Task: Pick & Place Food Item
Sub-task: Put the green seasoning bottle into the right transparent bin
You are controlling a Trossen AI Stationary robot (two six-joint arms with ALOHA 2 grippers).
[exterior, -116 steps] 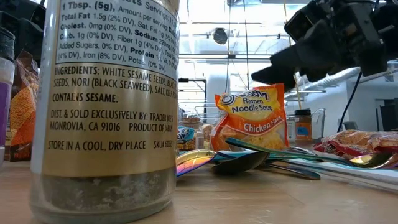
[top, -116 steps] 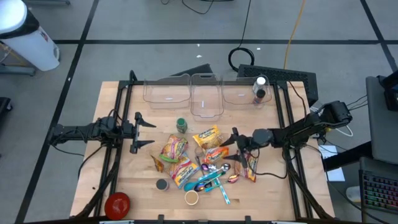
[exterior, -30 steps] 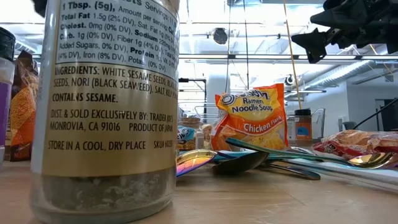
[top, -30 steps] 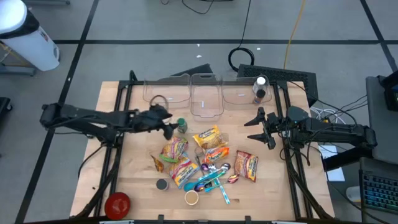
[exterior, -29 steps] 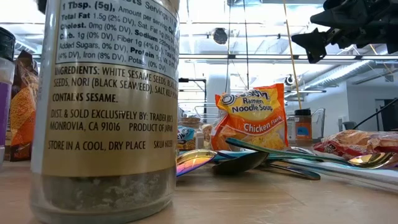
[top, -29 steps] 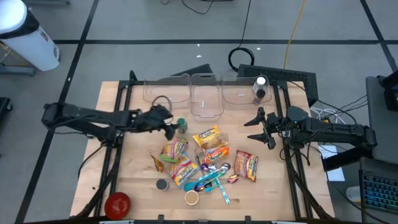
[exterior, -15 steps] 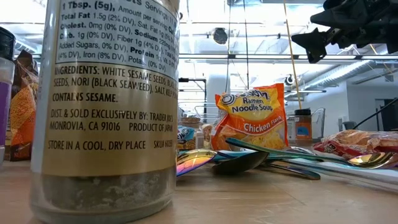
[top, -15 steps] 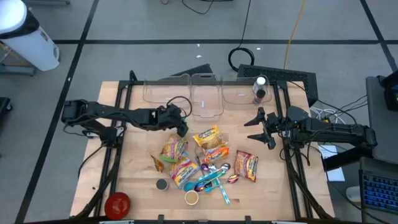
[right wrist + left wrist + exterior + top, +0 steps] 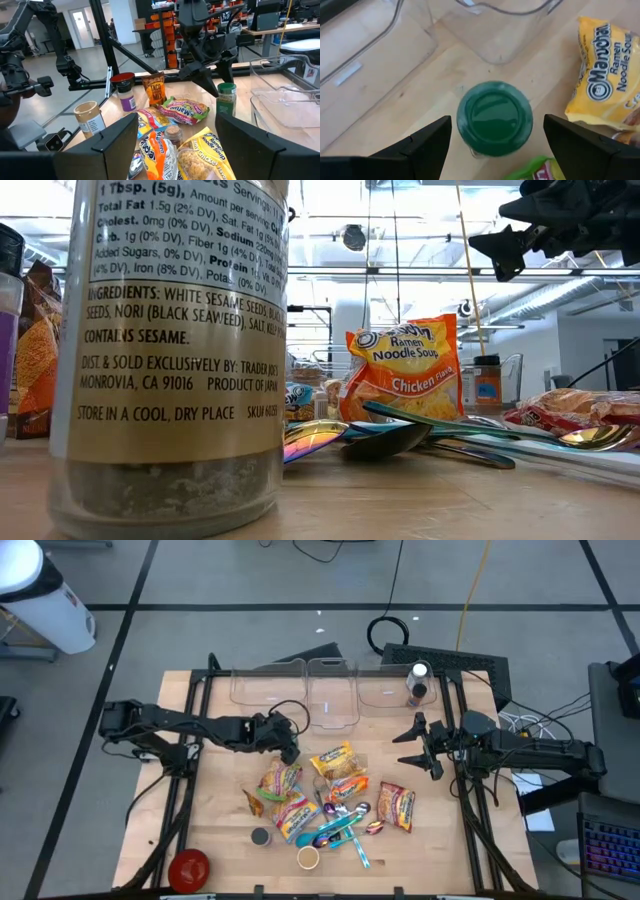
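We see the left gripper (image 9: 289, 743) directly above the green-lidded jar (image 9: 494, 118), fingers (image 9: 422, 145) spread apart on either side of the lid, not touching it. The jar stands upright on the table (image 9: 225, 820) beside a yellow ramen packet (image 9: 607, 75), near the clear bins (image 9: 332, 700). The right gripper (image 9: 412, 748) hangs open at the table's right side.

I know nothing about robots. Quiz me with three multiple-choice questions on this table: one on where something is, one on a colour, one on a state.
1. Where is the left claw?
A. above the green-lidded jar
B. over the red lid
C. inside a clear bin

2. What colour is the ramen packet beside that jar?
A. blue
B. yellow
C. white

3. How are the left claw's fingers?
A. clamped on the jar
B. shut on nothing
C. spread wide on either side of the jar

Answers: 1 A, the jar's lid sits between its fingers; 2 B, its wrapper is yellow; 3 C, gaps show on both sides.
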